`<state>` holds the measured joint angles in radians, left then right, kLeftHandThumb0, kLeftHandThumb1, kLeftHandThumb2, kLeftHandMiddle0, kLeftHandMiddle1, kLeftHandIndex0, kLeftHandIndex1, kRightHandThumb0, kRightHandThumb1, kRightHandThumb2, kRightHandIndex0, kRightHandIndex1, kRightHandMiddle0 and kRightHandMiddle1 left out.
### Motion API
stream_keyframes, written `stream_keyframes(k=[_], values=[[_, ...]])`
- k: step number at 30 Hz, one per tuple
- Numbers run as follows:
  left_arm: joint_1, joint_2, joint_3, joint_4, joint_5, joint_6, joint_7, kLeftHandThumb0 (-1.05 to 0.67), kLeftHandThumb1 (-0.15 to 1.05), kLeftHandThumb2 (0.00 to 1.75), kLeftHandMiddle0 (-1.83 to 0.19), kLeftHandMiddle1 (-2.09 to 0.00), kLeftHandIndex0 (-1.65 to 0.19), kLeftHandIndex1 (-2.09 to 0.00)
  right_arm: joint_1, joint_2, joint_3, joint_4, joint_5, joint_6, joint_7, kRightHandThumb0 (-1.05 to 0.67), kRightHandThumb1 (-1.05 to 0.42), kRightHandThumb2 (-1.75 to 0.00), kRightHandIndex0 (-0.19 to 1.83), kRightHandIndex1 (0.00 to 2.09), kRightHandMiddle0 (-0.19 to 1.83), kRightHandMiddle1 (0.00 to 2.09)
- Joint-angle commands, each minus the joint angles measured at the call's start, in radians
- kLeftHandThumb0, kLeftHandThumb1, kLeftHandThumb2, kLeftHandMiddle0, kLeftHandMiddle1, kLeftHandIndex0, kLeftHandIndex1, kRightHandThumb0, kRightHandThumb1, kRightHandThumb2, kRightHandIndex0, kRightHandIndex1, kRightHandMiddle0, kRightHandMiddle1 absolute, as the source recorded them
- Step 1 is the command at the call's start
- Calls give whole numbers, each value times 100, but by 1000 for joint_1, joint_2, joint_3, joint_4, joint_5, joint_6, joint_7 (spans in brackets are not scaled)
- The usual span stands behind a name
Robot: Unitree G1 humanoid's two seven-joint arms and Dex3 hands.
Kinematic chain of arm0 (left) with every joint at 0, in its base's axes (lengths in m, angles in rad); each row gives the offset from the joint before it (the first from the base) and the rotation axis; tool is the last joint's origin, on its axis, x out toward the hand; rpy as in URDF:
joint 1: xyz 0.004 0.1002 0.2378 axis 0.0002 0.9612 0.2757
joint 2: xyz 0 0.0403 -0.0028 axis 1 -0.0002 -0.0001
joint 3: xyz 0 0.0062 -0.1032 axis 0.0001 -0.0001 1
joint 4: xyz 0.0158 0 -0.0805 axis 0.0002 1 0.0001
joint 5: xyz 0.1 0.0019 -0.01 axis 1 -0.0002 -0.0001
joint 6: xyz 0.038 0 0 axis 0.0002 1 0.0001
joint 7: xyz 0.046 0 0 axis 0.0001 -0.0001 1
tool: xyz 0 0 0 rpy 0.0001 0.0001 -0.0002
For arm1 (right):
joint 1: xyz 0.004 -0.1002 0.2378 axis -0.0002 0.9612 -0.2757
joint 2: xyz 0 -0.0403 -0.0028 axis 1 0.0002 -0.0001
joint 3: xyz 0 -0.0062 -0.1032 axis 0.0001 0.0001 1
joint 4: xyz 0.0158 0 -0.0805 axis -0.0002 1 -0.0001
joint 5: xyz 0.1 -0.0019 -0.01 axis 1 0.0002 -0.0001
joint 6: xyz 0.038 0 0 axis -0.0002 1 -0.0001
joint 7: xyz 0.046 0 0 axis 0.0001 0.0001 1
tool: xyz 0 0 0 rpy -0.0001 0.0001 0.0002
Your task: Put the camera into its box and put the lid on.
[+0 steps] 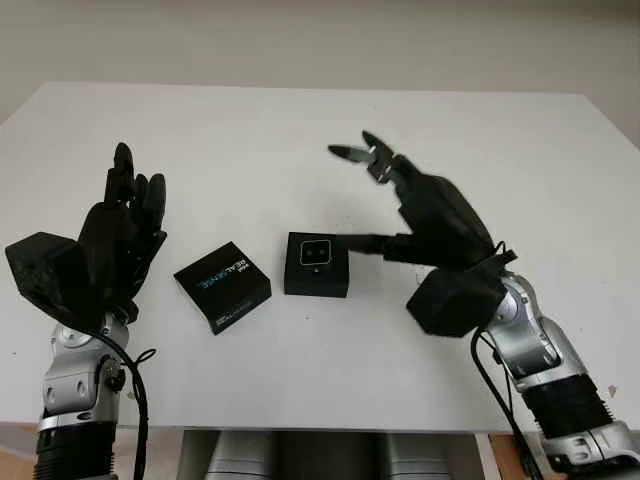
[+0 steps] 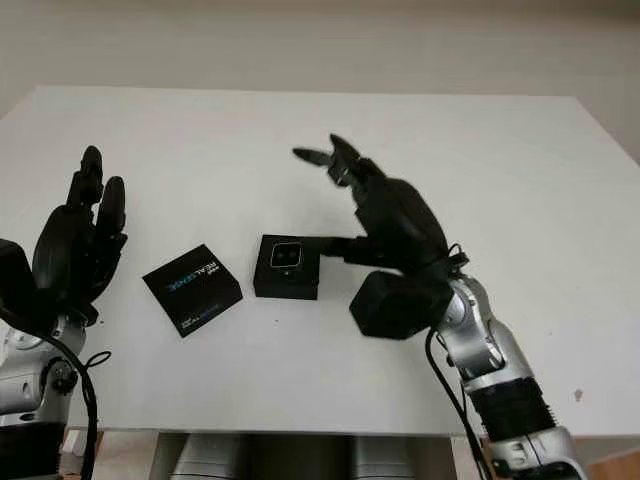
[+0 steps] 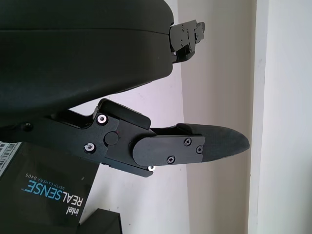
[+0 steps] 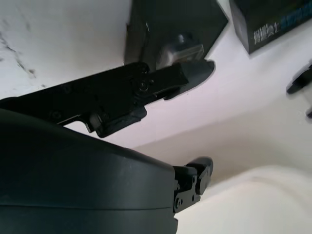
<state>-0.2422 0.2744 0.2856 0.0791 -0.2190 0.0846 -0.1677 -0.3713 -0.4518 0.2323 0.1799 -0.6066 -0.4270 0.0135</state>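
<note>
Currently: camera (image 1: pixel 316 254) in box (image 1: pixel 316 265), mid-table | lid (image 1: pixel 222 285) beside it, off | right hand (image 1: pixel 375 200) open by box | left hand (image 1: pixel 125 225) open near table's (image 1: pixel 300 130) left edge.

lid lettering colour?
White and blue on the black lid; left wrist view shows it best.

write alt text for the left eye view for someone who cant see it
On a white table, a small silver camera sits inside its open black box, with the right hand open just beside it, one finger near the box's edge. The black lid, printed RealSense, lies flat left of the box, and the left hand is raised, open, at the table's left.
</note>
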Motion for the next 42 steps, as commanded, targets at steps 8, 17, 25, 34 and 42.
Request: stream_keyframes(k=[8,17,25,34,42], values=[[4,5,3,-11,-3,-22,-9,-77,105,45,19,0,19,0,15,-42,74,1,-138,-59,-28,-84,-105,-47,2,2,9,13],[13,9,5,-18,-2,-18,-11,-76,105,47,19,0,19,0,31,-71,101,-17,-209,-34,-18,-86,-105,-52,-6,1,9,10],[18,12,7,-21,-8,-15,-18,-75,105,49,19,0,19,0,65,-86,133,-70,-335,59,-16,-86,-105,-49,-7,2,5,7],[15,24,10,-24,-12,0,-22,-76,105,48,19,0,19,0,82,-72,152,-73,-341,107,-17,-86,-105,-52,-12,2,-2,4],[18,26,18,-32,-16,8,-16,-77,105,47,19,0,19,0,85,-58,155,-56,-301,102,-38,-86,-105,-53,-13,3,-2,5]])
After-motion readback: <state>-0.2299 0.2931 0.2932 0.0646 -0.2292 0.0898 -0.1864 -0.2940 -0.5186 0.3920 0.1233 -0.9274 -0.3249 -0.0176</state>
